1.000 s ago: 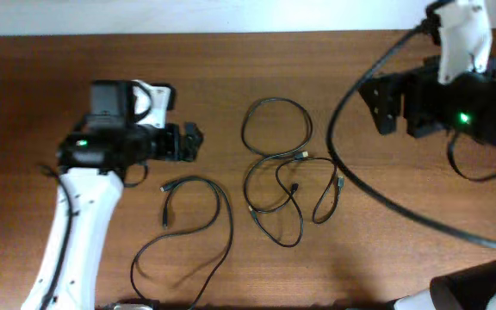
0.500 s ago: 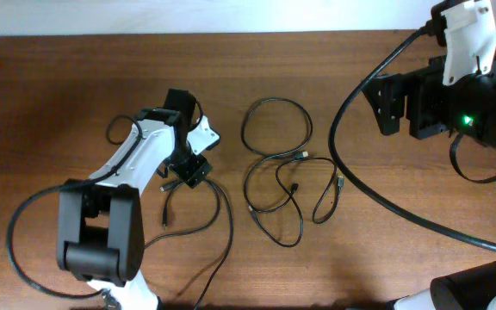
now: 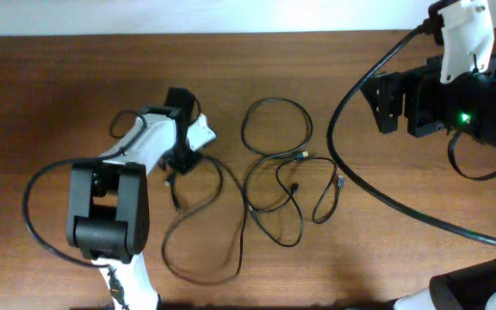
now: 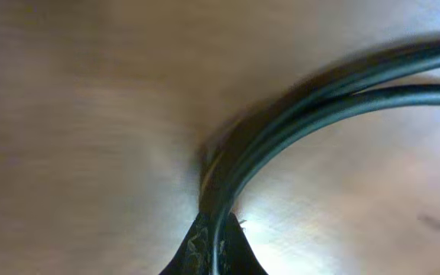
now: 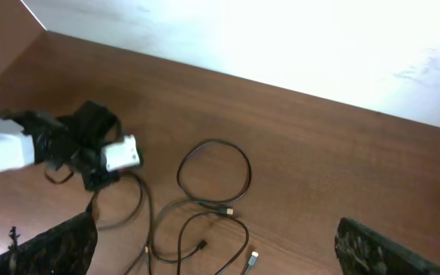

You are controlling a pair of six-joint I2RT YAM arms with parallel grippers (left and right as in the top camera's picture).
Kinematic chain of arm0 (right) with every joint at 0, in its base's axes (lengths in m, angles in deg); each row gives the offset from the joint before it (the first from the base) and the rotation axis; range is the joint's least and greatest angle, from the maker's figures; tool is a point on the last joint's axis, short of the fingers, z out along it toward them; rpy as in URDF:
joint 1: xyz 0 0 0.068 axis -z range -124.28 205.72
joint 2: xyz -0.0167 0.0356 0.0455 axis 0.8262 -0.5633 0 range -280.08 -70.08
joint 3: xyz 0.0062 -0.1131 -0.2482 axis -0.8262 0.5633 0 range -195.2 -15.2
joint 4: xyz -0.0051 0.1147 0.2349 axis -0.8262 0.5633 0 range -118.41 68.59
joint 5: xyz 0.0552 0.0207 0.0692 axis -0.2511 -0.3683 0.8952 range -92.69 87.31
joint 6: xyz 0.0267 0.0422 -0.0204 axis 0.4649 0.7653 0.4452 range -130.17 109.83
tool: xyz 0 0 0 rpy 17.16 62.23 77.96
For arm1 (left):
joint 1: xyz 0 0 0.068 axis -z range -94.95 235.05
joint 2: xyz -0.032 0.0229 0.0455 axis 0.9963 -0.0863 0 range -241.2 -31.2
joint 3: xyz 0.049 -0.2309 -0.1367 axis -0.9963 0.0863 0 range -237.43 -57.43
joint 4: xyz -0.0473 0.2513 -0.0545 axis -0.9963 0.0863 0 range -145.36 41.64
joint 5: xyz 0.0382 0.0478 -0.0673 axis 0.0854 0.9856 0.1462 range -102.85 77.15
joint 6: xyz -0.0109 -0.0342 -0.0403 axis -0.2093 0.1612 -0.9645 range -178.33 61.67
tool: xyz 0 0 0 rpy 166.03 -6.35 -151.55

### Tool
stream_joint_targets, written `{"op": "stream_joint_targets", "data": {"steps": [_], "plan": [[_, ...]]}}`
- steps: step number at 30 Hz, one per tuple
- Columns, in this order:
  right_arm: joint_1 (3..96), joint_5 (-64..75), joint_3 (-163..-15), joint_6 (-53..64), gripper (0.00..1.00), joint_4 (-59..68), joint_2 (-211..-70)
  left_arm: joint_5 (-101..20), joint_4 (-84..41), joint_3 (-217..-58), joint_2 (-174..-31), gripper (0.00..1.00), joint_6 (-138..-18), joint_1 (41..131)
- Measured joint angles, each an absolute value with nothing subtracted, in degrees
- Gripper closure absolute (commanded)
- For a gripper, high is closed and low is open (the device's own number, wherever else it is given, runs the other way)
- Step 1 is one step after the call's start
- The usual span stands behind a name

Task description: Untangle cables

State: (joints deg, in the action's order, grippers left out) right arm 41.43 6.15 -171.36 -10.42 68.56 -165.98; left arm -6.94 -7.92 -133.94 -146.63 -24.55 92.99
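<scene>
We see the left gripper clamped tight on one black cable, just left of the tangle where the other two cables cross on the table. The held cable lies in a wide loop close beside that tangle; we cannot tell whether they touch. The right gripper hangs well right of the tangle, jaws wide, holding nothing.

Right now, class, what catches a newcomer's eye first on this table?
The left gripper, left of centre on the brown wooden table, is pinched shut on one thin black cable that loops toward the near edge. At centre, two more thin black cables lie tangled; the right gripper hangs open, far right.
</scene>
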Motion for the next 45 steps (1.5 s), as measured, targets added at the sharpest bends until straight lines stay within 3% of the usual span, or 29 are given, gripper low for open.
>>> {"op": "stream_joint_targets", "data": {"steps": [7,11,15,18,19,20,21,25,29,35,40,45], "plan": [[41.43,6.15,-171.36,-10.4,0.01,68.54,-166.96,0.01,-5.12,-160.15,-150.79,1.0,-46.29,77.56],[41.45,6.15,-171.36,-10.4,0.01,68.56,-167.83,0.73,-9.93,-173.35,-150.79,1.0,-61.4,63.9],[41.45,6.13,-171.36,-10.16,0.01,68.56,-170.11,-7.66,-20.07,-175.43,-151.07,1.0,-70.88,52.38],[41.45,6.22,-171.36,-8.78,0.01,68.56,-172.12,-13.8,-20.03,-175.86,-155.9,1.0,-72.87,52.42],[41.45,6.41,-171.36,-8.65,0.01,68.56,-172.47,-14.55,-19.88,-175.86,-157.8,0.82,-73.0,52.97],[41.45,6.65,-171.34,-8.56,0.01,68.56,-172.93,-15.55,-19.2,-175.84,-161.96,0.32,-73.2,54.0],[41.45,6.89,-171.34,-8.48,0.02,68.56,-173.01,-15.97,-18.54,-175.82,-164.54,0.01,-73.44,54.61],[41.45,7.48,-171.32,-8.43,0.01,68.56,-173.01,-15.38,-15.18,-175.6,-170.09,0.01,-73.81,55.62],[41.45,7.51,-171.32,-8.43,0.01,68.56,-173.01,-7.25,-8.05,-176.85,-169.13,0.01,-73.88,55.2],[41.45,7.51,-171.19,-8.41,0.01,68.56,-172.12,-33.3,5.63,-179.27,-157.17,0.01,-69.07,58.09],[41.45,7.44,-171.03,-8.43,0.02,68.56,-162.68,-40.91,18.7,-179.75,-156.03,0.01,-67.26,78.52],[41.45,4.82,-171.05,-8.41,0.02,68.56,-151.77,-29.78,18.77,-177.13,-156.03,0.01,-71.39,99.94]]}}
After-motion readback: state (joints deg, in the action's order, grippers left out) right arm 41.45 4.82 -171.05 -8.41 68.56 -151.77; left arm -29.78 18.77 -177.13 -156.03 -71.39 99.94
